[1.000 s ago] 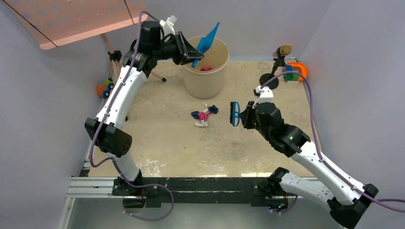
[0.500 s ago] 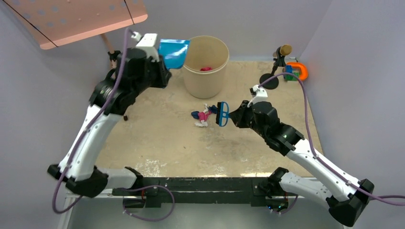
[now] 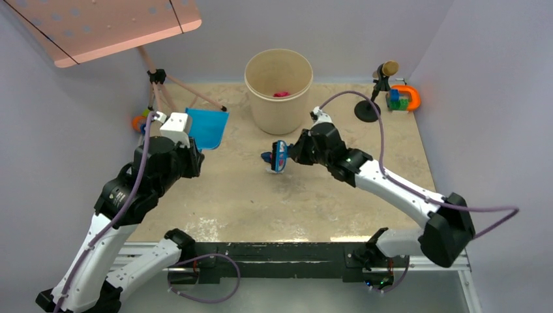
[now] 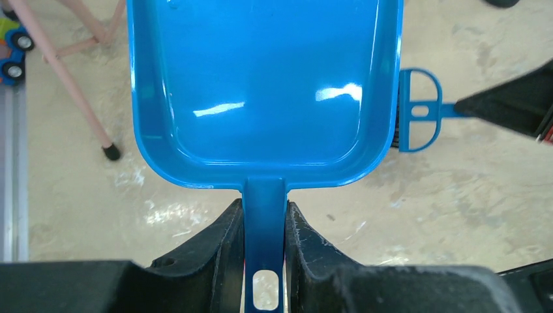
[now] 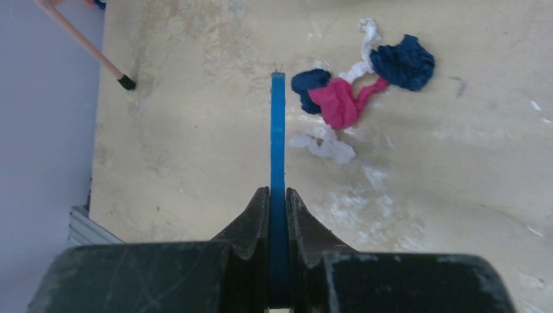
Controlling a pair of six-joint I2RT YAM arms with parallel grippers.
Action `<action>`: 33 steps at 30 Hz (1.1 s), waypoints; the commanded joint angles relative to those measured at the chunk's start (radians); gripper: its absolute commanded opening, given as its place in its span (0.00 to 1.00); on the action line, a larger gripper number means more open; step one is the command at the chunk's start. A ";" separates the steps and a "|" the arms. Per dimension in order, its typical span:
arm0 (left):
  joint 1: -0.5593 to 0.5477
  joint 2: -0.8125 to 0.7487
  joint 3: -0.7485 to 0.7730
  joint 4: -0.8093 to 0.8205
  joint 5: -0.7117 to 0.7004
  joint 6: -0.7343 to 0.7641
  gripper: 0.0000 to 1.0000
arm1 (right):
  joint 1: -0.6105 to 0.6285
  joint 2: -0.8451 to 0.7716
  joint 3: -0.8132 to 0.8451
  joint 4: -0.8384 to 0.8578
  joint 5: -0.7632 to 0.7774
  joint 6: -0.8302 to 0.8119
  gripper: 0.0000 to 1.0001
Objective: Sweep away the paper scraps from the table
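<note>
The paper scraps (image 3: 270,159) lie in a small pile in the middle of the table (image 3: 228,189). In the right wrist view they show as pink (image 5: 339,104), dark blue (image 5: 404,62) and white (image 5: 329,147) bits. My right gripper (image 3: 295,153) (image 5: 278,195) is shut on a small blue brush (image 3: 281,155) (image 5: 278,130), held edge-on just beside the pile. My left gripper (image 3: 189,149) (image 4: 264,222) is shut on the handle of a blue dustpan (image 3: 207,127) (image 4: 261,85), which is empty and well above the table's left side. The brush also shows in the left wrist view (image 4: 417,111).
A beige bucket (image 3: 279,91) with a pink scrap inside stands behind the pile. Pink tripod legs (image 3: 189,91) and toys (image 3: 140,120) are at the far left. A black stand (image 3: 375,98) and more toys (image 3: 401,98) are at the far right. A black rail (image 3: 274,251) runs along the near edge.
My left arm swung the dustpan from over the bucket to above the table's left side. My right arm carried the brush left, up to the scrap pile.
</note>
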 commanded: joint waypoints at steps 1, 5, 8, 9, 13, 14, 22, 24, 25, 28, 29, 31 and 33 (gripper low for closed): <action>0.001 -0.056 -0.072 -0.066 -0.080 0.086 0.00 | -0.003 0.150 0.143 0.092 -0.059 0.125 0.00; 0.002 -0.142 -0.213 0.017 -0.030 0.107 0.00 | -0.003 0.325 0.248 0.081 -0.078 0.184 0.00; 0.002 -0.217 -0.318 0.108 0.012 0.087 0.00 | -0.004 0.425 0.322 0.003 -0.053 0.235 0.00; 0.001 -0.238 -0.348 0.136 0.027 0.084 0.00 | -0.006 0.455 0.348 -0.052 -0.019 0.246 0.00; 0.001 -0.244 -0.353 0.139 0.036 0.080 0.00 | -0.010 0.522 0.395 -0.260 0.136 0.278 0.00; 0.002 -0.232 -0.360 0.152 0.047 0.082 0.00 | -0.014 0.523 0.388 -0.287 0.160 0.280 0.00; 0.001 -0.106 -0.324 0.133 0.129 0.080 0.00 | -0.032 0.339 0.225 -0.221 0.152 0.194 0.00; 0.002 -0.113 -0.329 0.135 0.131 0.078 0.00 | -0.032 0.288 0.215 -0.181 0.115 0.131 0.00; 0.002 -0.120 -0.334 0.139 0.129 0.077 0.00 | -0.033 0.272 0.214 -0.167 0.097 0.100 0.00; 0.002 -0.135 -0.343 0.148 0.120 0.074 0.00 | -0.032 0.224 0.232 -0.141 0.050 0.020 0.00; 0.002 -0.132 -0.343 0.149 0.119 0.074 0.00 | -0.032 0.215 0.237 -0.136 0.039 0.009 0.00; 0.002 -0.125 -0.337 0.146 0.121 0.069 0.00 | -0.032 0.190 0.249 -0.129 0.017 -0.008 0.00; 0.002 -0.129 -0.314 0.116 0.125 0.039 0.00 | -0.032 0.139 0.228 -0.084 0.013 -0.027 0.00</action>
